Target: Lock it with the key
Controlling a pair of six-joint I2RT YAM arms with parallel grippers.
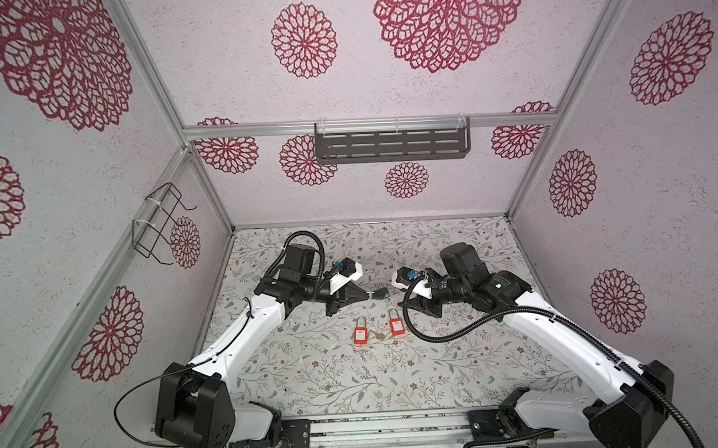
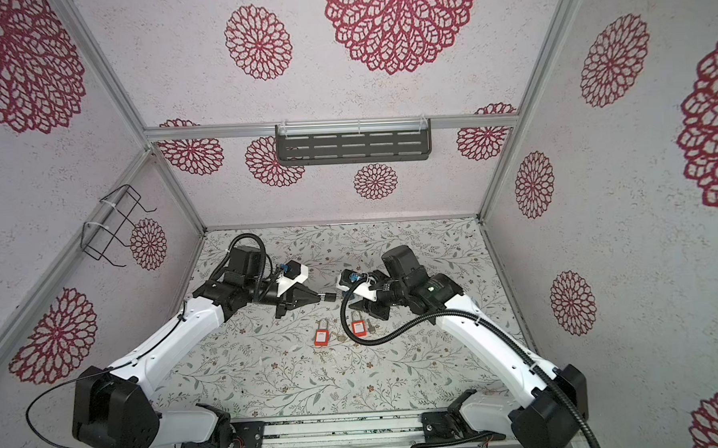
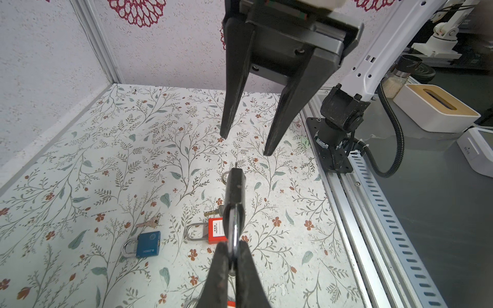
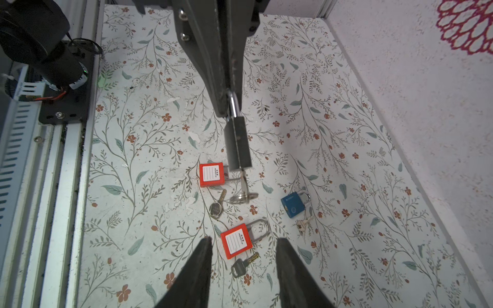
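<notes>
1. Floral table (image 4: 360, 165) underneath, strewn with a red padlock (image 4: 212, 174), second red padlock (image 4: 236, 244), blue padlock (image 4: 293, 204) and loose keys (image 4: 241, 266), all untouched.
2. Left gripper (image 3: 231, 248) clenched on the shackle of a grey padlock (image 4: 237, 144), held in mid-air between both arms, probably to present its keyhole end.
3. Right gripper (image 4: 243, 240) with jaws apart and empty, near the lock, seemingly lined up for the key.
4. Padlock slim, with dull metal body and shiny shackle; cannot tell whether latched.
5. Key (image 4: 243, 181) seated in the keyhole, ring (image 4: 244, 197) dangling.
</notes>
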